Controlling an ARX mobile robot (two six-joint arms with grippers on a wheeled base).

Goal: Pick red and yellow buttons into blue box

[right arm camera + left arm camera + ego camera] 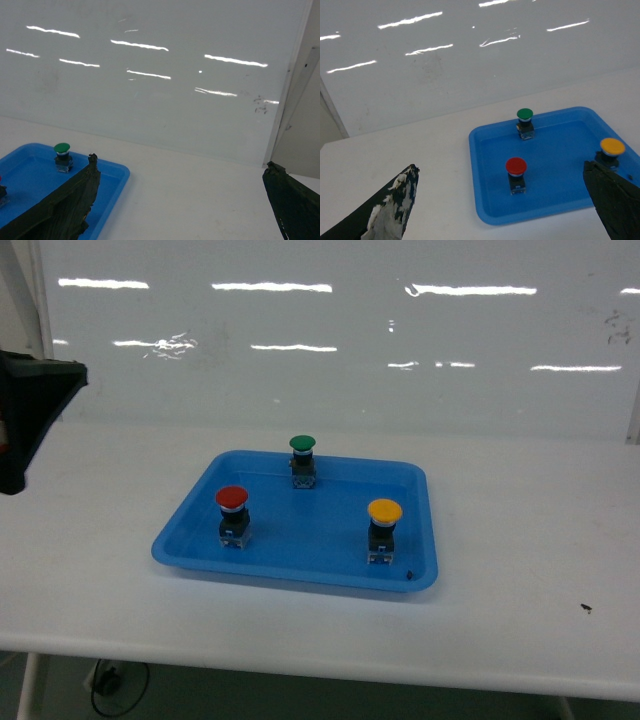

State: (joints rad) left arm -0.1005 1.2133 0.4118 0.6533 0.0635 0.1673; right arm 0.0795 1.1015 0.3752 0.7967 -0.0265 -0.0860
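Note:
The red button (232, 502) and the yellow button (384, 515) stand upright in a shallow blue tray (300, 555), red at the left and yellow at the right. In the left wrist view, my left gripper (499, 166) is held open, high and to the left of the tray, with the red button (516, 167) seen between its fingers and the yellow button (612, 147) by the right finger. My right gripper (181, 161) is open over bare table to the right of the tray (112, 182), holding nothing. The blue box is the tray itself.
A green button (302, 450) stands at the back of the tray. The white table (520, 540) meets a glossy white wall behind. Its front edge runs along the bottom of the head view. Part of my black left arm (35, 405) shows at the left edge.

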